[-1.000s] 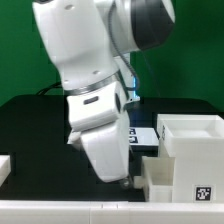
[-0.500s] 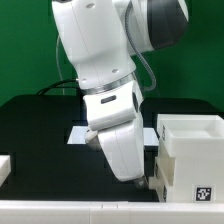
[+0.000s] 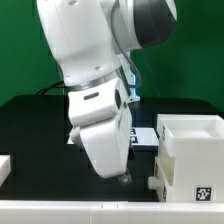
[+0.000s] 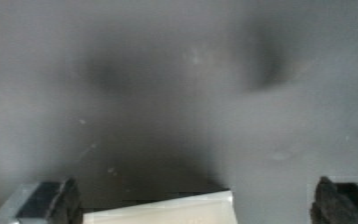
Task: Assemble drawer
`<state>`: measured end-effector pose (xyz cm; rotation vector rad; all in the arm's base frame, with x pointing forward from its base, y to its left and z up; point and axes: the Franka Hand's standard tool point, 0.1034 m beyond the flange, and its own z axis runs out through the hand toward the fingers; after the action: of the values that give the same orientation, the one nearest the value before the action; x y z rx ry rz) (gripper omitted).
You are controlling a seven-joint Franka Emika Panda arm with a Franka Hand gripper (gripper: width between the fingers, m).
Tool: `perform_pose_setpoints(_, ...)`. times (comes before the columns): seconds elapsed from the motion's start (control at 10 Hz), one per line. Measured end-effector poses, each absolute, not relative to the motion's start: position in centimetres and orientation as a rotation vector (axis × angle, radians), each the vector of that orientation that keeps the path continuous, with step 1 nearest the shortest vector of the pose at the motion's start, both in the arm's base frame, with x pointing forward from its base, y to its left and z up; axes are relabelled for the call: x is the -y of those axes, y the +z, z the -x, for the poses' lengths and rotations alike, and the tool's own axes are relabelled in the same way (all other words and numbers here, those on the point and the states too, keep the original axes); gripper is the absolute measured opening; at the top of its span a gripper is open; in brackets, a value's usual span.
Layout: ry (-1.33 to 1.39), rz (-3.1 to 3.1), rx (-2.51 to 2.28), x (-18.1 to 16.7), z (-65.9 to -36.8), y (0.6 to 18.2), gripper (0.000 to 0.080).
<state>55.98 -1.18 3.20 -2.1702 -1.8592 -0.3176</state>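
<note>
Swung back toward the exterior view's left, the end effector (image 3: 122,178) gapes wide and empty beside the tag-marked drawer (image 3: 188,150)

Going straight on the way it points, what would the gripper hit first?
Probably the table, which fills the wrist view beyond the open gripper. A white edge shows between the fingers; whether it lies in the path is unclear.

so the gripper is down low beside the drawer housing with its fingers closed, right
Not quite. The gripper is down low beside the drawer housing, but its fingers are open, not closed. The wrist view shows them standing wide apart, with the black table in plain sight between them.
</note>
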Motion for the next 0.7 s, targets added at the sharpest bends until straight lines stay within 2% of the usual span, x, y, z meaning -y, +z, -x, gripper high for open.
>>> perform_pose_setpoints(0.5, -0.315, 2.168, 1.857, 1.1, -55.8, 3.0, 0.0649)
perform_pose_setpoints(0.6, -0.315, 2.201, 1.830, 1.3, -55.7, 3.2, 0.0649)
perform_pose_setpoints(0.7, -0.305, 2.308, 1.765, 1.9, -54.2, 4.1, 0.0649)
